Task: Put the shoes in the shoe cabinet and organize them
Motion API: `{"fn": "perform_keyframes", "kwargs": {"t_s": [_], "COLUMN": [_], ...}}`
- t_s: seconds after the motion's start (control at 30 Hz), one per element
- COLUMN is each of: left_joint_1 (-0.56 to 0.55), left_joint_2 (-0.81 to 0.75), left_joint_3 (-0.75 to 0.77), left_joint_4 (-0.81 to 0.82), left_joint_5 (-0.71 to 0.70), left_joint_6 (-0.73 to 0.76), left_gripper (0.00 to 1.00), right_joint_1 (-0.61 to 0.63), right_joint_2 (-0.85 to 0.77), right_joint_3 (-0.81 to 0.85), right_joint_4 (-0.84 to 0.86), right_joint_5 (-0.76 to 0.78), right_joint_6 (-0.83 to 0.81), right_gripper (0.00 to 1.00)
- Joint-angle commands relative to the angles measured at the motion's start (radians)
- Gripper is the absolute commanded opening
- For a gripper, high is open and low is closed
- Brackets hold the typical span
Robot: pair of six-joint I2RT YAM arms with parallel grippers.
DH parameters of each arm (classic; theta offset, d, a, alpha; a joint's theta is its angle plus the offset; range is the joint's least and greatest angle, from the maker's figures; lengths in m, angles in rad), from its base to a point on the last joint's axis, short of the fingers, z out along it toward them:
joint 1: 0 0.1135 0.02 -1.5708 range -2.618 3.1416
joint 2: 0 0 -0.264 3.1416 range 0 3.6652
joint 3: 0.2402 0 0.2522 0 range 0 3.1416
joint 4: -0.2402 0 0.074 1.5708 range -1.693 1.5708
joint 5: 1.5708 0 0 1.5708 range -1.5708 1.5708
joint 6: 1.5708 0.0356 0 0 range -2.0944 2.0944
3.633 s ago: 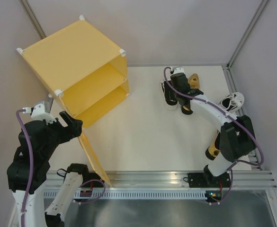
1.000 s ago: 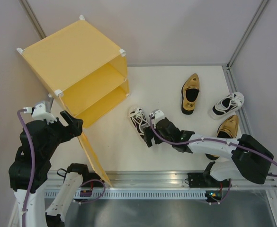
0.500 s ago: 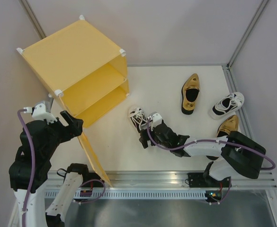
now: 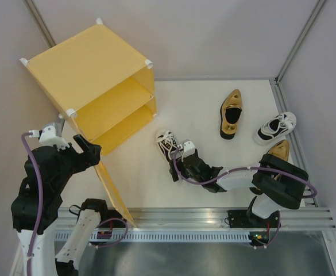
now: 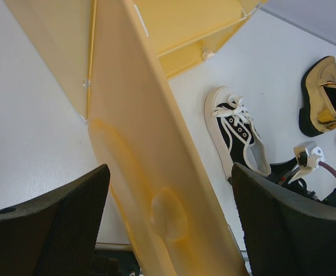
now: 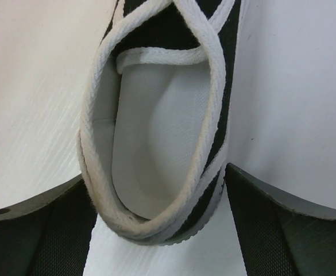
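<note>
We are noting the right gripper (image 6: 158, 190) wide astride the heel of the sneaker (image 4: 166, 144), which is lying mid-table (image 4: 139, 172), long axis straight ahead, toe toward the shoe cabinet (image 4: 87, 69).

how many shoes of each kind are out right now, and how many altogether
white-and-black sneakers: 2, the left one, the right one
gold slip-ons: 2, the far one, the near one partly hidden
total: 4 shoes
</note>
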Motion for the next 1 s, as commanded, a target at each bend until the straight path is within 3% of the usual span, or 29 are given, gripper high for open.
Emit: {"fn": "perform_keyframes", "kwargs": {"t_s": [0.0, 0.07, 0.17, 0.27, 0.43, 0.73, 0.97], "left_joint_1": [0.000, 0.000, -0.001, 0.000, 0.000, 0.000, 0.000], "left_joint_2": [-0.004, -0.002, 0.001, 0.002, 0.002, 0.006, 0.004], "left_joint_3": [-0.012, -0.014, -0.014, -0.011, -0.008, 0.000, -0.008], "left_joint_4": [-0.017, -0.015, -0.014, -0.012, -0.012, -0.014, -0.012], "left_joint_5": [-0.022, -0.020, -0.020, -0.017, -0.018, -0.011, -0.006], "left_joint_6": [0.022, 0.021, 0.022, 0.024, 0.024, 0.024, 0.014], "left_gripper": [0.89, 0.89, 0.89, 0.89, 0.89, 0.89, 0.89], "right_joint_1": [0.004, 0.004, 0.005, 0.004, 0.004, 0.004, 0.005], "right_joint_2": [0.017, 0.018, 0.015, -0.020, -0.113, -0.299, -0.301], "right_joint_3": [-0.011, -0.014, -0.022, -0.026, 0.000, 0.124, 0.219], "right_joint_4": [0.032, 0.036, 0.032, 0.026, -0.038, -0.181, -0.191], "right_joint_5": [0.027, 0.039, 0.045, 0.025, -0.033, -0.101, -0.133], "right_joint_6": [0.015, 0.015, 0.001, -0.019, -0.068, -0.170, -0.212], "right_gripper": [0.89, 0.86, 0.74, 0.36, 0.02, 0.01, 0.01]}}
